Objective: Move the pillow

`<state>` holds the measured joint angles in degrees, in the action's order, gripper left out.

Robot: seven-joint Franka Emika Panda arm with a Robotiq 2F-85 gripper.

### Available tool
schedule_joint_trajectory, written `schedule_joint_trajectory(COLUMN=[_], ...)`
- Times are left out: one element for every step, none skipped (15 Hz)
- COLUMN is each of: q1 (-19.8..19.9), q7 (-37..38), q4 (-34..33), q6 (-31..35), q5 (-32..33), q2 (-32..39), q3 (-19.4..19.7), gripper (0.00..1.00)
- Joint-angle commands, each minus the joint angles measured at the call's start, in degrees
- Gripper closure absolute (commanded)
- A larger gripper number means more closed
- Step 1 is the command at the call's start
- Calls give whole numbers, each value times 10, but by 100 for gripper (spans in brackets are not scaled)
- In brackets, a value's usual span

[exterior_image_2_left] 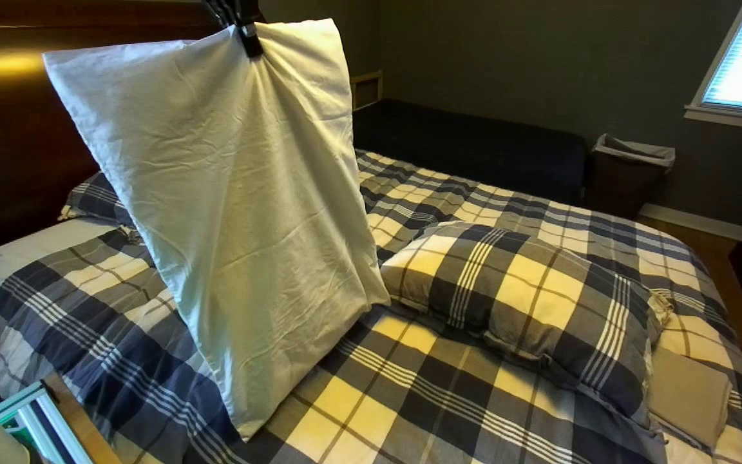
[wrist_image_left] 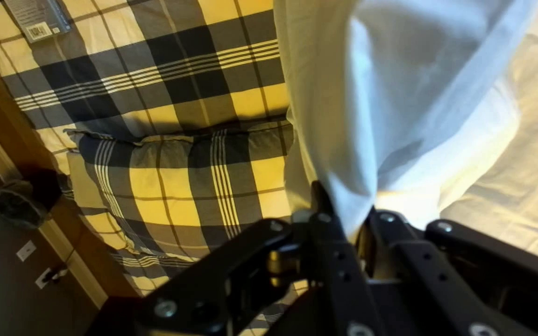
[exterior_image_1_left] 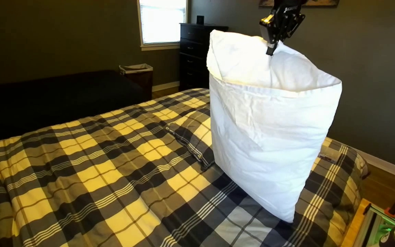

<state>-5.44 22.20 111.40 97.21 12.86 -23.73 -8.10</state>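
While the claw (wrist_image_left: 346, 205) grips the white pillow (exterior_image_1_left: 269, 133) by its upper edge, the pillow hangs over the plaid-covered bed (exterior_image_1_left: 98, 175); lifting looks done, setting down and release seem left.

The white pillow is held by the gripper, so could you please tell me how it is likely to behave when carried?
The white pillow will probably be floppy, as it puckers and creases below the gripper. It may also swing or twist, since only one narrow pinch near its top holds it.
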Motion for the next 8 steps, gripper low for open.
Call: schedule_joint_trajectory(q1=[6,4,2,0,0,0,0,0], q7=[-70,-85,-95,-107,-111,-112,-112,-112], q4=[23,32,40,42,45,48,49,50], q6=[12,17,20,17,12,9,8,6], q5=[-41,-55,-67,-82,-94,-107,-116,-126], q2=[-41,-48,-54,-56,-58,-61,-63,-66], q3=[25,30,33,35,34,33,31,30], gripper=[97,97,97,97,97,97,97,97])
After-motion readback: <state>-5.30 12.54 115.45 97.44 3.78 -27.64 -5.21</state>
